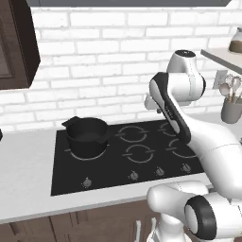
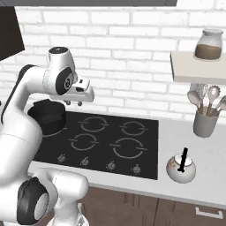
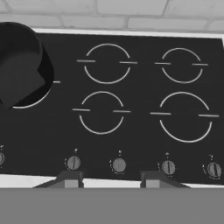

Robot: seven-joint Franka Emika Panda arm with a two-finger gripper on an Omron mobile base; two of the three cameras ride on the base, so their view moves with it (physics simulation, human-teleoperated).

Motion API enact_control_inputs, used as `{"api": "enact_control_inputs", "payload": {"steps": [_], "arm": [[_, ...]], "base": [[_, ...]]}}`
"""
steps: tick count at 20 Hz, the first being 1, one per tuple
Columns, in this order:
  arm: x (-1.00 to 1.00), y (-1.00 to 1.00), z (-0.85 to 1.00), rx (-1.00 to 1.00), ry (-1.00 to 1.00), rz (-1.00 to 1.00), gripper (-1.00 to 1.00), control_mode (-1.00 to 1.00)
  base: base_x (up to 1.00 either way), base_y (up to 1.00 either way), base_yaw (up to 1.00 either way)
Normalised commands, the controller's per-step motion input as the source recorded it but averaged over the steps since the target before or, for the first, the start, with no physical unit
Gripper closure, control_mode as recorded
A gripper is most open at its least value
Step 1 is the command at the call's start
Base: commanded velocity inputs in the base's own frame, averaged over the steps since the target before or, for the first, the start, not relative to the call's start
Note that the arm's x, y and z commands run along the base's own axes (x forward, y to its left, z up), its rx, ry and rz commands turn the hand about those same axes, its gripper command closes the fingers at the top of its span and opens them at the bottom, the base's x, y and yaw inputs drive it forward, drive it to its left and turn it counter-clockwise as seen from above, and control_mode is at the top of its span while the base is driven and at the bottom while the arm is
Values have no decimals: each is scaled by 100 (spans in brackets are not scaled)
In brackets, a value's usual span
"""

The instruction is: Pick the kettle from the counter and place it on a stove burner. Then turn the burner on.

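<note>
1. The small squat white-silver kettle with the thin black upright handle (image 2: 181, 167) is seen resting on the smooth pale grey-white counter (image 2: 185, 132), just to the right of the flat black glass cooktop (image 2: 145, 145); it is not yet picked up.
2. The two-finger gripper (image 2: 73, 103) is held high above the cooktop, well apart from the kettle. Its small dark fingertips (image 3: 70, 178) are set apart, and nothing is gripped between them.
3. The four ring-marked stove burners, such as the large front one (image 3: 184, 117), are left bare, while the black two-handled pot (image 1: 87, 136) is seated at the left end of the cooktop.
4. The row of small round silver knobs (image 3: 119, 165) is judged untouched.
5. The whole task is therefore judged to be left: reaching, grasping, placing, and switching on.
</note>
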Motion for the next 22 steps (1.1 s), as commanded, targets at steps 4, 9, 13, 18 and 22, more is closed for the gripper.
{"api": "enact_control_inputs", "payload": {"steps": [4, 9, 13, 18, 22], "arm": [[-5, -14, 0, 0, 0, 0, -100, -100], [-31, -76, 0, 0, -1, -4, -100, -100], [-61, -99, -13, -1, -6, -4, -100, -100], [-56, -100, -37, 0, 0, 0, -100, -100], [-61, -100, -23, -3, -1, 0, -100, -100]], "base": [[0, 0, 0], [0, 0, 0], [0, 0, 0], [0, 0, 0], [0, 0, 0]]}}
